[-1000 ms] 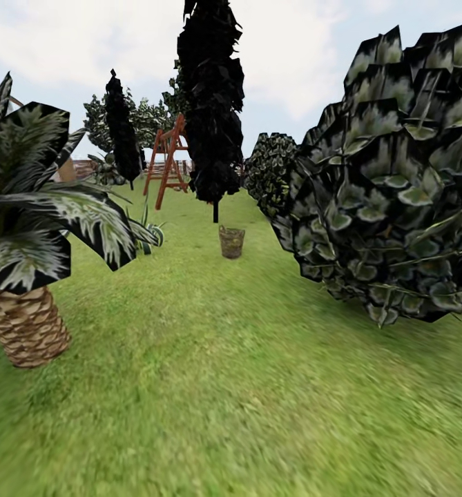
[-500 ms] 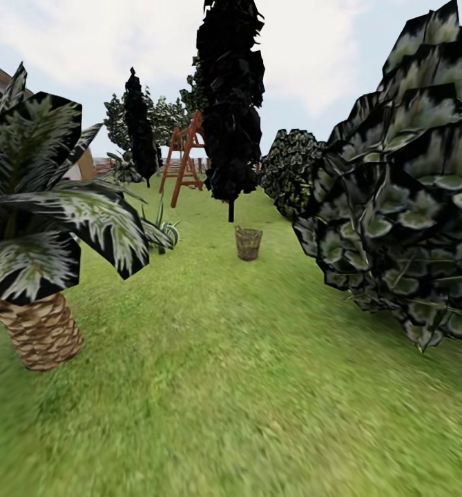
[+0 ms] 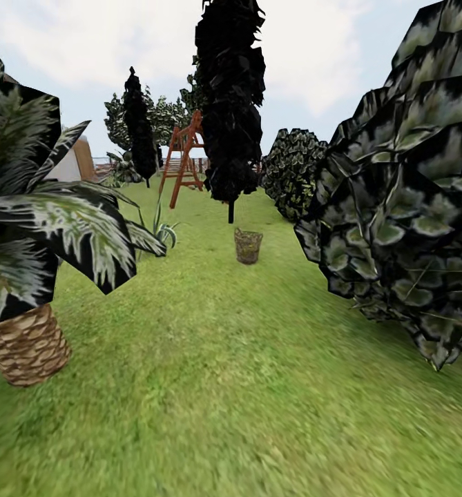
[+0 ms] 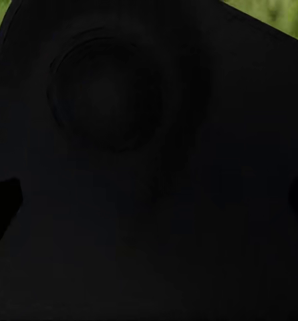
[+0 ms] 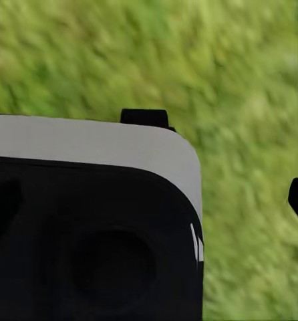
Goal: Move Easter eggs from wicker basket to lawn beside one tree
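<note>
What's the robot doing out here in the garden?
It is out on the lawn, facing a wicker basket that stands far ahead on the grass, in front of a tall dark tree. A palm is on one side and a big bush on the other. Nothing is being held or touched yet.

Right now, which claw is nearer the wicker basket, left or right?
Cannot tell left from right. The wicker basket stands far ahead on the lawn; the right wrist camera faces grass, the left a dark surface.
</note>
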